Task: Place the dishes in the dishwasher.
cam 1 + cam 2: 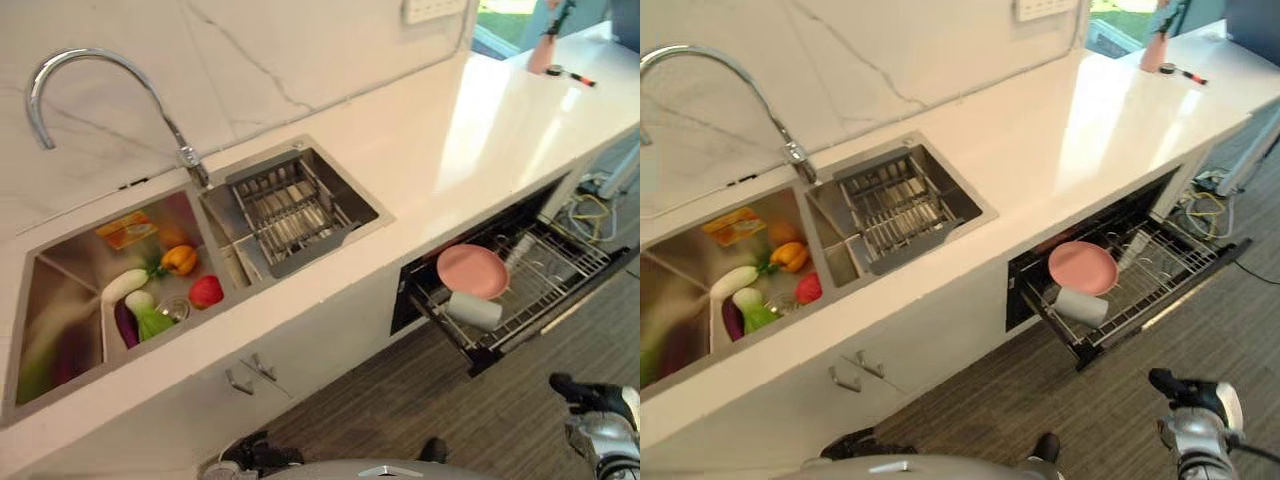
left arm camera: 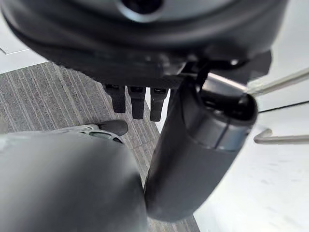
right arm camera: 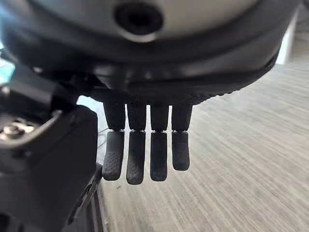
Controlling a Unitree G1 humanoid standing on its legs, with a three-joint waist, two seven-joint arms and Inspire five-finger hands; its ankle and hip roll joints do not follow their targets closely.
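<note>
Two dishes lay in the pulled-out dishwasher rack [image 1: 560,275] below the counter [image 1: 420,160]: a pink plate [image 1: 472,270] and, just beside it toward the front, a white cup [image 1: 474,310] on its side. My right hand [image 3: 145,150] hung low over the wooden floor [image 3: 241,159], well apart from the rack, its fingers [image 3: 159,162] straight, side by side and holding nothing. My left hand [image 2: 137,99] hung near a white cabinet front, fingers relaxed and empty. Up on the counter, a double sink [image 1: 60,265] held vegetables [image 1: 165,285] in its larger basin and a grey drain basket [image 1: 285,210] in the smaller one, with a curved faucet [image 1: 100,75] behind. A pink bottle [image 1: 545,50] stood at the far end of the counter.
</note>
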